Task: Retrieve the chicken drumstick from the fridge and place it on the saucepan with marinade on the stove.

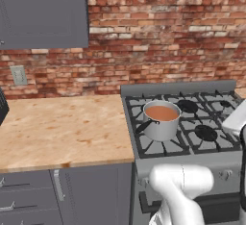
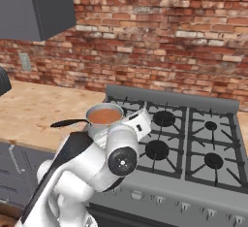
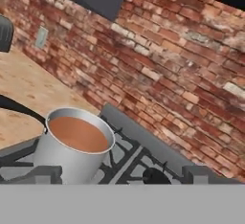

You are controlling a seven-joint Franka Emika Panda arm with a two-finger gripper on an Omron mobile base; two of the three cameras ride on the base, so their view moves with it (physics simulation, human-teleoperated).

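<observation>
The saucepan is a shiny steel pot on the front left burner of the stove. Smooth orange-brown marinade fills it, and its black handle points toward the counter. My gripper hangs just right of the pot, a little above its rim. It is open, with its fingertips wide apart and nothing between them. My white hand sits beside the pot. The chicken drumstick and the fridge are out of view.
A wooden counter runs left of the stove, with grey drawers below and a grey wall cabinet above. A brick wall with an outlet backs it. A dark object sits at the counter's far left.
</observation>
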